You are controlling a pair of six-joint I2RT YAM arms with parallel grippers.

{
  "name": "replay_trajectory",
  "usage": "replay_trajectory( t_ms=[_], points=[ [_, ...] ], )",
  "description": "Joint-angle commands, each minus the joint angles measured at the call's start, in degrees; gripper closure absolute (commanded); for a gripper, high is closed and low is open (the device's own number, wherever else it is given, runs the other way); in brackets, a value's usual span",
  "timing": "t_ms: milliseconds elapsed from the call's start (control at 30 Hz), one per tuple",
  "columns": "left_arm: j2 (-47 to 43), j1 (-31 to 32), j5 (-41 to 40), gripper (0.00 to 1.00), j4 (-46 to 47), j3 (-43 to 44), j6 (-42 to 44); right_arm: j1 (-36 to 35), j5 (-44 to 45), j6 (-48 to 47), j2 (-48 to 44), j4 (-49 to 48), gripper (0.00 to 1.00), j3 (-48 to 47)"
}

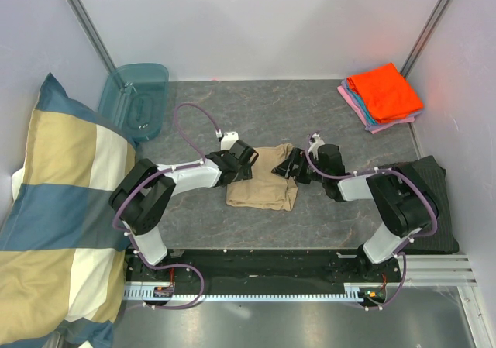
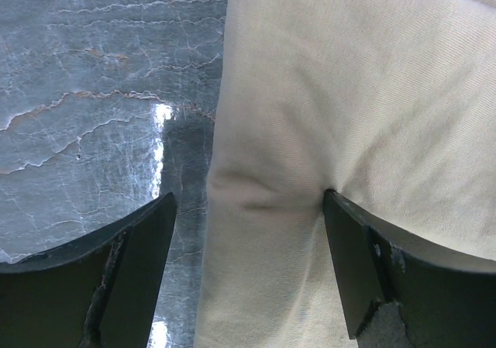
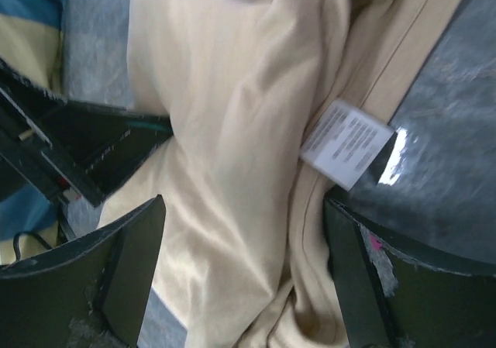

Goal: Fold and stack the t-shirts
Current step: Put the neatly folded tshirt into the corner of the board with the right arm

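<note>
The plain tan cotton t-shirt [image 1: 262, 181] is lying partly folded mid-way across the grey marbled worktop [image 1: 310, 115]. It is well apart from the folded stack at the far right, topped by a bright orange t-shirt [image 1: 385, 91]. The left arm [image 1: 186, 176] is straddling the shirt's left edge with jaws spread, one finger [image 2: 372, 270] denting the cloth, likely to pin it. The right arm [image 1: 364, 184] is hovering with spread jaws over the rumpled side by the white label [image 3: 346, 142], perhaps touching, seemingly lining up the next fold.
</note>
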State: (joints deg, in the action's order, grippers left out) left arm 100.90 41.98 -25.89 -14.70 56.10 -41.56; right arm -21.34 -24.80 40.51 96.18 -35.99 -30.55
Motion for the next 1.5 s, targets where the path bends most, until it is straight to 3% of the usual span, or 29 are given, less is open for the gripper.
replay_trajectory(
  t_ms=[0, 233, 533, 700, 800, 833, 933, 1067, 1200, 1333, 1467],
  points=[
    [5.27, 1.18, 3.39, 0.16, -9.21, -2.4, -0.36, -2.65, 5.02, -1.49, 0.5, 25.43, 0.1, 2.77],
    [5.36, 1.27, 3.74, 0.16, -9.29, -2.13, -0.45, -5.28, 1.16, 2.02, 4.09, 20.88, 0.09, 4.0],
    [4.92, 1.35, 3.74, 0.16, -9.65, -2.31, -0.63, -7.66, -2.54, 13.0, 14.91, 2.42, 0.09, 4.0],
    [3.95, 1.44, 3.48, 0.16, -9.91, -2.83, -0.63, -7.75, -2.54, 14.68, 17.46, -1.1, 0.17, 2.6],
    [3.86, 1.35, 3.65, 0.16, -9.91, -3.1, -0.8, -7.75, -2.71, 13.98, 17.72, -0.75, 0.49, 1.63],
    [3.86, 1.35, 3.57, 0.16, -9.91, -3.1, -0.89, -7.84, -3.06, 13.81, 17.72, -0.58, 0.72, 1.37],
    [3.78, 1.44, 3.83, 0.16, -9.91, -3.45, -1.15, -7.84, -3.15, 12.67, 17.64, 0.65, 1.0, 0.4],
    [1.94, 1.53, 2.52, 0.07, -11.57, -3.1, -1.59, -7.75, -1.58, 9.25, 14.75, 4.77, 1.0, -0.3],
    [-7.7, 1.35, 0.14, 0.0, -15.44, -1.52, -1.94, -7.66, 2.46, 4.24, 10.53, 14.34, 1.0, -3.63],
    [-16.41, 1.09, -2.75, 0.0, -19.92, 3.48, -1.24, -7.75, 8.52, -3.49, 6.14, 30.83, 1.0, -10.13],
    [-20.13, 0.21, -4.08, 0.0, -25.98, 8.06, -0.28, -7.49, 19.15, -12.54, 6.12, 47.12, 1.0, -24.25]
  ],
)
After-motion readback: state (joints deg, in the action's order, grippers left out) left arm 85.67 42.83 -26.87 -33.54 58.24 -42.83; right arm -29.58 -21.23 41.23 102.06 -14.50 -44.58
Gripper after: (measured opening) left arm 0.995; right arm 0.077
